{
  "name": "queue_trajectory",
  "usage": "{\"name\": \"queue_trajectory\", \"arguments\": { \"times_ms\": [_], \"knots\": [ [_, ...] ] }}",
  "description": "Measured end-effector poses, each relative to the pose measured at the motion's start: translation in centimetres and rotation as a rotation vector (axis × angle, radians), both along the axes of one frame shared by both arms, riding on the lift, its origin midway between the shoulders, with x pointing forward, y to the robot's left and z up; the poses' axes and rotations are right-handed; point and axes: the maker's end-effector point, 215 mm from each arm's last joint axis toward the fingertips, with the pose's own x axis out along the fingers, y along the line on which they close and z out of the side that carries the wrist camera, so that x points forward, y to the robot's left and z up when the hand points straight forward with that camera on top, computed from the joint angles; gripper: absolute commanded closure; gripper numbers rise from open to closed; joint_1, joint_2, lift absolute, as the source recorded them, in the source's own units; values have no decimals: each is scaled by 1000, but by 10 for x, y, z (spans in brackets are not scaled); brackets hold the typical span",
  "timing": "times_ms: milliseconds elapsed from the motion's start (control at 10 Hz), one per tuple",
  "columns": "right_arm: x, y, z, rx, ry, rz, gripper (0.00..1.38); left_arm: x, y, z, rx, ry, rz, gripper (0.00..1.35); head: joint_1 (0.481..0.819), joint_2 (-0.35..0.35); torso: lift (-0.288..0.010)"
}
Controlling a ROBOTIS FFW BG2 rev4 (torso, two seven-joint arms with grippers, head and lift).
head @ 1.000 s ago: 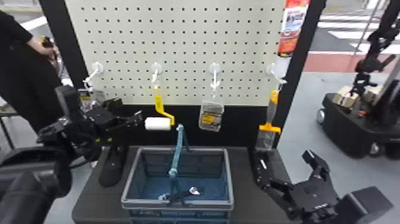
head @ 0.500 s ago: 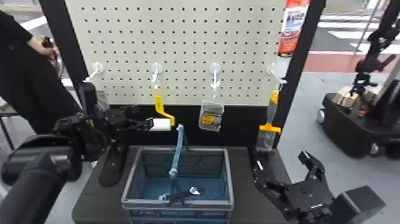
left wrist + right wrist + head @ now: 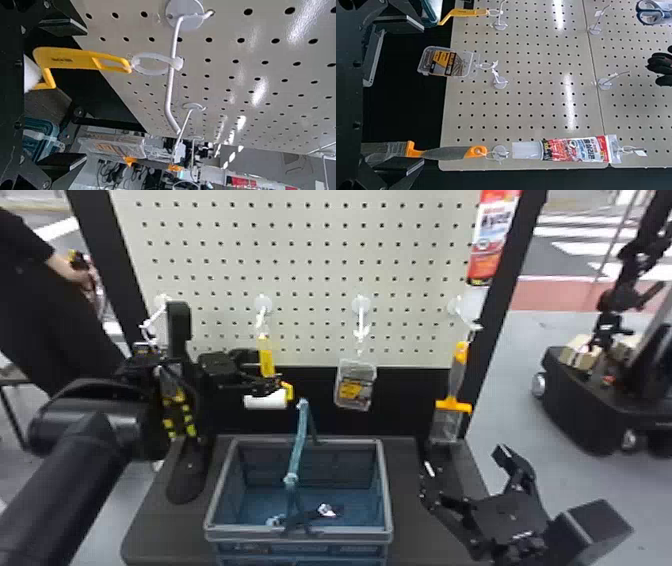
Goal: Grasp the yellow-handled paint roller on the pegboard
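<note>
Right gripper (image 3: pixel 477 487) is nearest, parked low over the right end of the dark table (image 3: pixel 165 530). Its fingers are spread wide and hold nothing.

The blue basket (image 3: pixel 297 534) sits just below and in front of the left gripper (image 3: pixel 262 387), which is up at the pegboard (image 3: pixel 310 250). Its jaws are apart, not yet closed on anything.

The yellow-handled paint roller (image 3: pixel 266 360) sits right at that gripper. In the left wrist view the white sleeve end lies between the two fingers, close to the palm. The yellow handle (image 3: pixel 79 61) runs straight out past the fingertips to a white loop (image 3: pixel 154 64) on a hook (image 3: pixel 171 83). Can't tell if either finger touches the sleeve.

Step, as judged: approach and line-up look finished, and the grasp itself is not done. The next move likely calls for squeezing shut on the sleeve or the bend of the frame without swinging the roller on its hook.

Further off from the left gripper hang a clear packet (image 3: pixel 354 384) and an orange-handled brush (image 3: pixel 452 400).

Writing: small dark print on the handle, too small to read. The packet has a yellow label. A red-and-white tube (image 3: pixel 573 149) carries print, left unread.
</note>
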Motion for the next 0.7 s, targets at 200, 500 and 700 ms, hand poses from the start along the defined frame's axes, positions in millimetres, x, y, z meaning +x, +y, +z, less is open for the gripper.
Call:
{"name": "queue_trajectory", "arguments": {
  "times_ms": [200, 500, 700],
  "knots": [
    [0, 0, -2, 2, 2, 1, 125, 3, -3, -2, 16, 4, 8, 1084, 549, 0, -100],
    [-1, 0, -6, 4, 11, 3, 125, 5, -1, -15, 27, 39, 38, 1214, 549, 0, -100],
    [-2, 0, -7, 4, 14, 3, 125, 6, 1, -14, 18, 36, 44, 1214, 549, 0, -100]
  ]
}}
